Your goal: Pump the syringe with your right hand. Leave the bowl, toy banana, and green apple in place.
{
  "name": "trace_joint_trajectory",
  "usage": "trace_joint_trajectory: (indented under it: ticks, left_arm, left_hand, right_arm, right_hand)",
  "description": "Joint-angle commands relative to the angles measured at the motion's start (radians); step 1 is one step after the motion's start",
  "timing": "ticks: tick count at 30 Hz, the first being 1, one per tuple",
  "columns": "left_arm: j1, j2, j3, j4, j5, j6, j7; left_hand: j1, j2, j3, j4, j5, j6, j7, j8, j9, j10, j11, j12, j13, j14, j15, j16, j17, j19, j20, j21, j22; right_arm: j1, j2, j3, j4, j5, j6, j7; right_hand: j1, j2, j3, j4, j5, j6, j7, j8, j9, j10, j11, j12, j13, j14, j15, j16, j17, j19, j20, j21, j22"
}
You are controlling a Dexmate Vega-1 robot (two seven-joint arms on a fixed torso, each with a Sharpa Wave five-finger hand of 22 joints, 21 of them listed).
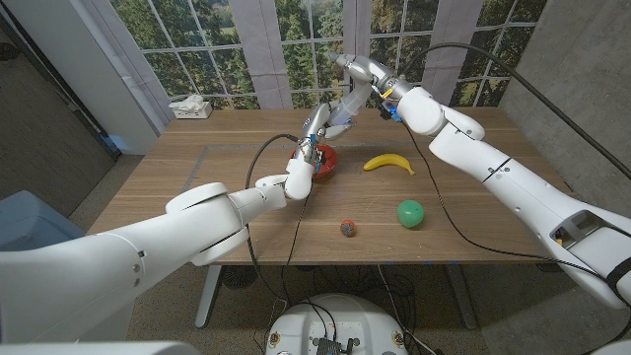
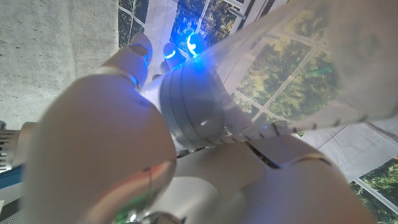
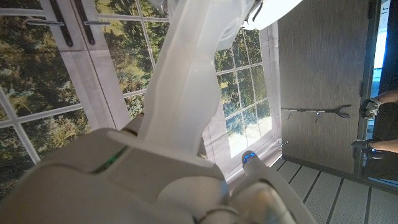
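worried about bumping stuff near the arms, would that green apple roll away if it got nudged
Probably yes: the green apple looks round and sits free on the smooth wooden table, with nothing touching it to stop it. Its glossy, even surface suggests a light plastic toy, so a slight brush might move it. The curved toy banana seems likelier to stay put.

**A wooden table before tall windows**

The wooden table (image 1: pixel 197 177) stands in front of white-framed windows (image 1: pixel 296 39) with green trees beyond them. A tissue box (image 1: pixel 190 108) sits at its far left corner. Grey walls (image 1: pixel 582 89) close both sides, and daylight falls across the tabletop.
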Motion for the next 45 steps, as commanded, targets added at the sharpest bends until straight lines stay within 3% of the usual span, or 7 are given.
trace_joint_trajectory:
  ticks: [1, 27, 45]
  left_arm:
    - [0.003, 0.006, -0.001, -0.007, 0.017, -0.017, 0.028]
    - [0.016, 0.024, -0.022, -0.032, 0.077, -0.044, 0.076]
    - [0.012, 0.017, -0.029, -0.018, 0.062, -0.037, 0.050]
  left_hand:
    - [0.192, 0.193, 0.009, -0.001, 0.003, 0.020, 0.005, 0.000, 0.004, 0.009, -0.006, -0.004, 0.006, 0.006, -0.012, -0.001, -0.001, -0.006, -0.102, 0.008, -0.001]
    - [0.196, 0.192, 0.013, -0.002, 0.003, 0.020, 0.006, -0.003, 0.007, 0.011, -0.005, -0.009, 0.009, 0.009, -0.012, -0.002, -0.002, -0.015, -0.102, 0.036, -0.018]
    - [0.197, 0.192, 0.015, -0.002, 0.003, 0.022, 0.004, -0.005, 0.008, 0.013, -0.007, -0.014, 0.008, 0.011, -0.012, -0.001, 0.000, -0.022, -0.102, 0.052, -0.028]
  right_arm:
    - [-0.002, 0.011, -0.011, 0.011, -0.004, 0.011, 0.000]
    - [0.008, 0.029, -0.033, 0.029, -0.013, 0.007, 0.017]
    - [0.022, 0.042, -0.049, 0.057, -0.018, 0.013, 0.024]
  right_hand:
    - [0.008, 0.056, 0.002, 0.002, 0.003, -0.005, 0.002, 0.008, 0.002, 0.001, 0.002, 0.005, 0.001, 0.002, -0.010, -0.002, 0.001, 0.000, -0.007, 0.005, 0.000]
    - [0.010, 0.056, 0.003, 0.002, 0.004, -0.007, 0.000, 0.009, 0.002, -0.001, -0.003, 0.005, 0.001, 0.002, -0.008, -0.002, -0.004, 0.001, -0.006, 0.005, 0.000]
    - [0.010, 0.056, 0.003, 0.002, 0.004, -0.008, -0.001, 0.010, 0.002, -0.001, -0.003, 0.006, 0.001, 0.001, -0.009, -0.002, -0.008, 0.000, -0.006, 0.005, 0.000]
